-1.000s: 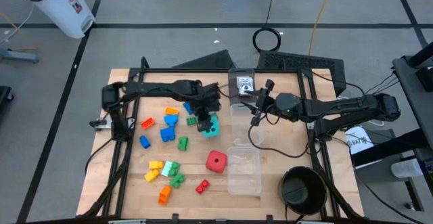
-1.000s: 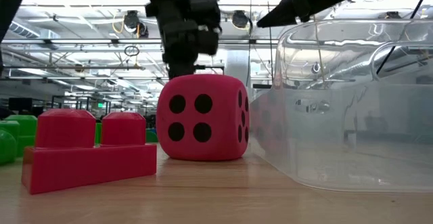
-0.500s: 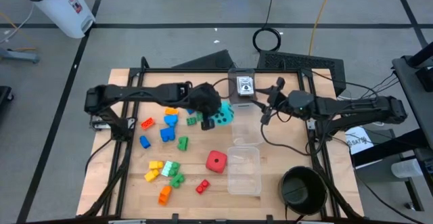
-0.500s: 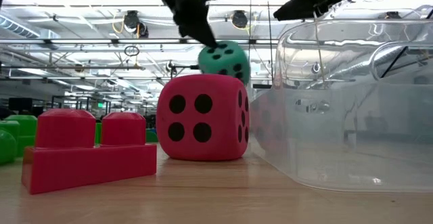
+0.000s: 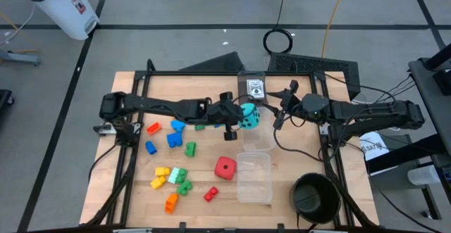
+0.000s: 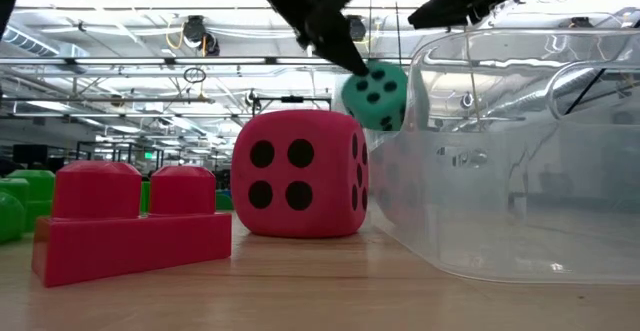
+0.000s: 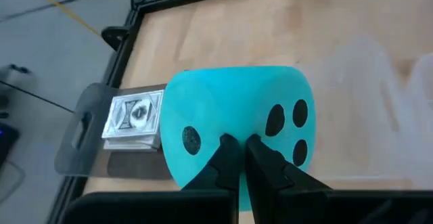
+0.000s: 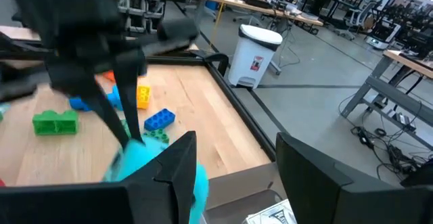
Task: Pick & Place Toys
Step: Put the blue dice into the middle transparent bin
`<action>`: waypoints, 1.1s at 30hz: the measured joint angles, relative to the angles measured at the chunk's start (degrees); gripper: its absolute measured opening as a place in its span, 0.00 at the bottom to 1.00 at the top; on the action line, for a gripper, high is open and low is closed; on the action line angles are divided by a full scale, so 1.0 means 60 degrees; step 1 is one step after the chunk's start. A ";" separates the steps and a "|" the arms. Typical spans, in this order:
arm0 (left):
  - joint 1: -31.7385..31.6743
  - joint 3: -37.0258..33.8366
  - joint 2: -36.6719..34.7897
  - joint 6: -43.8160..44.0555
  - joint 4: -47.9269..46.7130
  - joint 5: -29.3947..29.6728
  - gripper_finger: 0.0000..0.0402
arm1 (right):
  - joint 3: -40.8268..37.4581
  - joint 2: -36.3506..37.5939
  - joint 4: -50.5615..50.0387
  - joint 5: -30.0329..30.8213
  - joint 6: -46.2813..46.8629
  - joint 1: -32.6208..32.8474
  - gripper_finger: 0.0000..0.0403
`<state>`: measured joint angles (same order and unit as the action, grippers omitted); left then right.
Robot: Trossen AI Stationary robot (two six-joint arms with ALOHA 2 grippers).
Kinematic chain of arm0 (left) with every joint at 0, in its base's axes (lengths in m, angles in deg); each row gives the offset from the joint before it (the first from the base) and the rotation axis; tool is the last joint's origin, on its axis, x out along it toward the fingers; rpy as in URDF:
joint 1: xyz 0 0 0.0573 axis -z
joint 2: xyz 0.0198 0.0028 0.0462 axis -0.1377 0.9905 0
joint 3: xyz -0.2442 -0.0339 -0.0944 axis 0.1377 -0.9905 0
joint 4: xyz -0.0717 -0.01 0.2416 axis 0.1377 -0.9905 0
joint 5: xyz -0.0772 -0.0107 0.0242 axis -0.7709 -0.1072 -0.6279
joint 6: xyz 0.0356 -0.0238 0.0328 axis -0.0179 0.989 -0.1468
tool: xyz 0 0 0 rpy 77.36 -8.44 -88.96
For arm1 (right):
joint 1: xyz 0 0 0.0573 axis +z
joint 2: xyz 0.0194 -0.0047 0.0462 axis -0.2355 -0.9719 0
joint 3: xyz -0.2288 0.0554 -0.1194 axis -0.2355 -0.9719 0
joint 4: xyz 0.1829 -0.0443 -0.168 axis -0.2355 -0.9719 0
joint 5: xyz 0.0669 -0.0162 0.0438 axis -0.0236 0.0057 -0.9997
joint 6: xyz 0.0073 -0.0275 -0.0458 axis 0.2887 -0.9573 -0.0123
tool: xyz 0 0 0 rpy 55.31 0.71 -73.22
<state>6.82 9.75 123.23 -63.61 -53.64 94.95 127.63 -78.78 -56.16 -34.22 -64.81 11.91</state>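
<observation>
My left gripper (image 5: 238,116) is shut on the cyan die (image 5: 249,117), held in the air at the left edge of a clear box (image 5: 256,136); the die also shows in the low view (image 6: 376,95) and the left wrist view (image 7: 237,126). My right gripper (image 5: 281,108) is open and empty just right of the die, above the table's far middle; its two fingers stand wide apart in its wrist view (image 8: 237,176). The red die (image 5: 225,167) rests on the table. Coloured bricks (image 5: 175,138) lie scattered on the left half. White cards (image 5: 254,89) lie in a small clear box. My left gripper pinches the cyan die at the edge between two of its faces (image 7: 238,137), between the tips of its two nearly closed fingers (image 7: 226,158). The fingers slant down from the table's left side. The die hangs below the fingertips (image 6: 350,59), lifted clear of the table.
A second clear box (image 5: 254,177) lies near the front, right of the red die. A black round bowl (image 5: 315,196) stands at the front right. A red brick (image 6: 130,221) lies beside the red die in the low view.
My left gripper has lifted the cyan die off the table and carried it toward the table's right edge, up to the clear box. My right gripper has drawn back a little toward the right and far edge, staying open.
</observation>
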 joint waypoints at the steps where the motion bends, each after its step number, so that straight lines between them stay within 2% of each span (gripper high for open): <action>1: 0.0031 0.0000 0.0157 -0.0097 0.0097 0.0171 0.01 | 0.0000 -0.0004 0.0000 0.0000 0.0000 0.0000 0.42; 5: 0.0152 -0.0004 0.0666 -0.0413 0.0398 0.0694 0.00 | 0.0000 -0.0004 0.0007 0.0002 -0.0001 0.0000 0.42; 17: 0.0160 -0.0004 0.1751 -0.0631 0.1344 0.0726 0.00 | 0.0000 -0.0011 0.0010 0.0002 0.0007 -0.0004 0.42; 22: 0.0035 0.0004 0.2060 -0.0631 0.1486 0.1154 0.06 | 0.0000 -0.0015 -0.0031 0.0002 0.0009 -0.0007 0.42; 33: -0.0053 0.0004 0.2091 -0.0172 0.1690 0.1069 0.15 | 0.0000 -0.0018 -0.0094 0.0002 -0.0004 -0.0007 0.42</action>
<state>6.50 9.77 135.77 -64.64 -43.50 101.37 127.63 -78.89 -56.73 -34.20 -64.83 11.86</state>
